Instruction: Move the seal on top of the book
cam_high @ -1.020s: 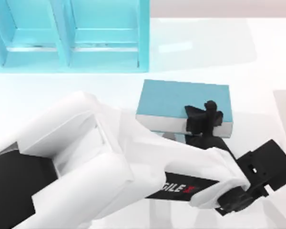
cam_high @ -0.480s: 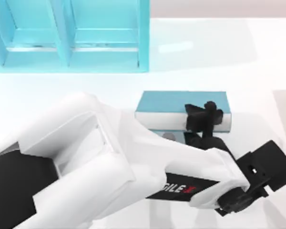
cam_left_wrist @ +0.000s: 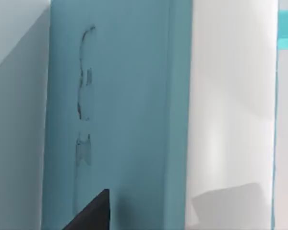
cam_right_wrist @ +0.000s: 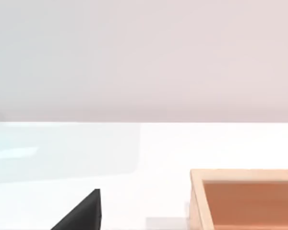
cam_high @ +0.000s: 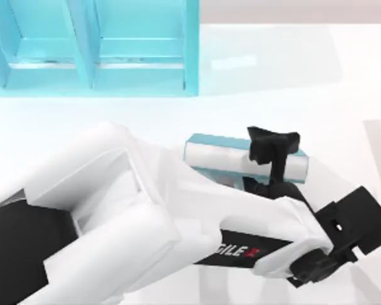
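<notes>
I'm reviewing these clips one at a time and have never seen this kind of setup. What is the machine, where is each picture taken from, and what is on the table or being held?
This is a rendered simulation of two AgileX robot arms at a white table. The top view looks straight down. The big white shape there is the left arm, and the black part at its end is the left gripper. It appears to be clamped on the teal book, which is tipped so that its white page edges face the camera. A light-blue shelf stands at the far side of the table. The left wrist view is taken from that arm's own wrist and shows the book's cover close up. The right wrist view comes from the other arm. It shows the right gripper as a dark tip, with bare table and a wooden box beyond it.
</notes>
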